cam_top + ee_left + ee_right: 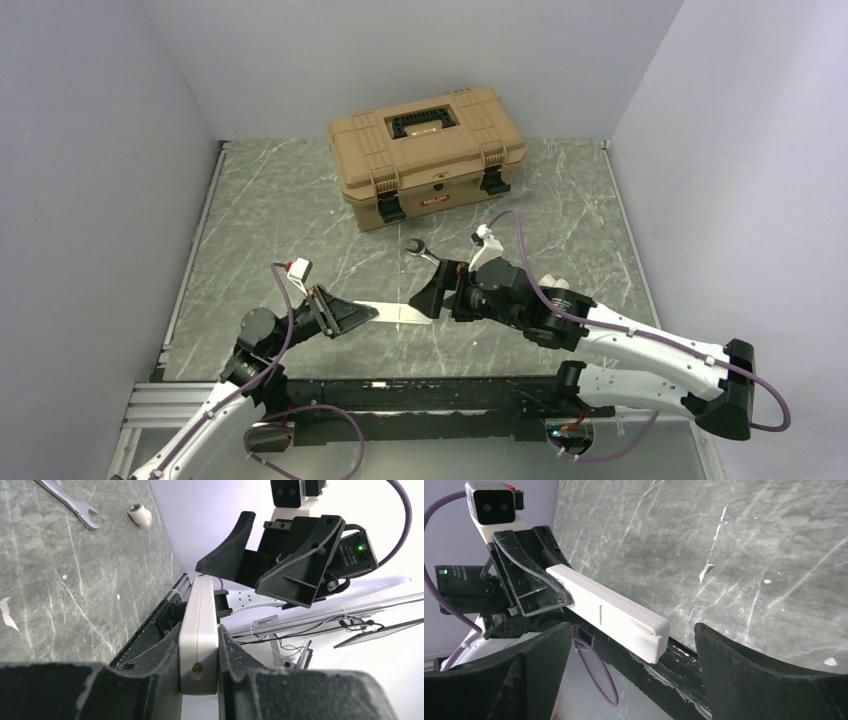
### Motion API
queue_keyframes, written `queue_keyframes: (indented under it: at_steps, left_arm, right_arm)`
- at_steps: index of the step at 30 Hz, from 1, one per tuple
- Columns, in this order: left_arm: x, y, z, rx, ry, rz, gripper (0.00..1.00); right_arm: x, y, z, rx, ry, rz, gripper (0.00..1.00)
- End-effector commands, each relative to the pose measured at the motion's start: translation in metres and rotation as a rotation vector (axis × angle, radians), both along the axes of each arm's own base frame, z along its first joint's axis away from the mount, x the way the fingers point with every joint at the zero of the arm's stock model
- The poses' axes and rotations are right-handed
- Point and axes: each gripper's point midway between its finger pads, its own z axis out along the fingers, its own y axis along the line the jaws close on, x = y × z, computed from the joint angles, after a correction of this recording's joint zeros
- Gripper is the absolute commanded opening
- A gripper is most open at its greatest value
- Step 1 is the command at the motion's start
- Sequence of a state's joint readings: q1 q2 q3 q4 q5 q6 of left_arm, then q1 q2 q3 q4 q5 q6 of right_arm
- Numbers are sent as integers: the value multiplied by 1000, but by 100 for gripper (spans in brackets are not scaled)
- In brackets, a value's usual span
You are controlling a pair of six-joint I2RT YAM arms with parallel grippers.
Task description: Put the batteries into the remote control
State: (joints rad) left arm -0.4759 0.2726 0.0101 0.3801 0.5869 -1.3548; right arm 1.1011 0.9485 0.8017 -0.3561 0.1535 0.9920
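Observation:
My left gripper is shut on one end of the slim white remote control and holds it level above the table, its free end pointing right. In the left wrist view the remote sits clamped edge-on between the jaws of the left gripper. My right gripper is open, jaws wide, with the remote's free end reaching between them without touching. It is also seen as the right gripper in its own wrist view. I cannot pick out any batteries for certain.
A tan toolbox with black latches stands shut at the back. A steel wrench lies just behind the right gripper, also visible in the left wrist view. A small white cylinder lies near it. The black rail runs along the near edge.

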Motion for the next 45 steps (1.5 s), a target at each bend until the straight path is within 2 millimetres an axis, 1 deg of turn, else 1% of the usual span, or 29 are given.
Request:
queue_keyframes:
  at_steps: [1, 4, 7, 9, 10, 11, 12, 13, 14, 19, 21, 26, 27, 29, 34, 38, 45]
  left_arm:
    - [-4, -1, -29, 22, 25, -16, 0]
    - [-3, -1, -31, 30, 29, -14, 0]
    - [-2, -1, -33, 41, 33, -8, 0]
    - [-2, 0, -34, 42, 34, -6, 0]
    - [-1, 0, -34, 43, 34, -5, 0]
    - [-1, 0, -35, 44, 34, -4, 0]
    - [-1, 0, -35, 43, 35, -3, 0]
    - [-1, 0, -36, 43, 36, -2, 0]
    - [-1, 0, -36, 44, 35, -1, 0]
    - [-1, -1, -35, 52, 32, -5, 0]
    - [-1, -1, -36, 61, 33, -4, 0]
    - [0, 0, -36, 70, 28, 0, 0]
    - [0, 0, -37, 72, 30, 1, 0]
    - [0, 0, -38, 76, 30, 3, 0]
    - [0, 0, -39, 80, 30, 3, 0]
    - [1, 0, -38, 79, 27, 4, 0]
    - [1, 0, -37, 80, 27, 4, 0]
  right_arm:
    - [0, -22, 0, -40, 6, -67, 94]
    - [-1, -31, -4, -76, 24, -90, 91]
    - [-3, -34, -6, -101, 40, -91, 83]
    - [-4, -33, -6, -108, 47, -85, 75]
    - [-5, -32, -6, -107, 49, -80, 70]
    - [-5, -31, -5, -105, 52, -75, 66]
    - [-5, -30, -6, -107, 56, -73, 67]
    - [-6, -29, -5, -108, 58, -67, 65]
    - [-7, -27, -5, -109, 62, -57, 60]
    - [-8, -17, 0, -78, 61, -39, 50]
    - [-8, -15, 2, -71, 62, -35, 48]
    - [-9, -9, 0, -89, 72, -20, 40]
    - [-10, -8, 0, -89, 73, -15, 39]
    - [-11, -5, 0, -90, 75, -8, 35]
    - [-14, -2, -2, -101, 87, 4, 33]
    - [-16, -4, -7, -125, 97, 1, 36]
    - [-17, -1, -13, -139, 104, 8, 36]
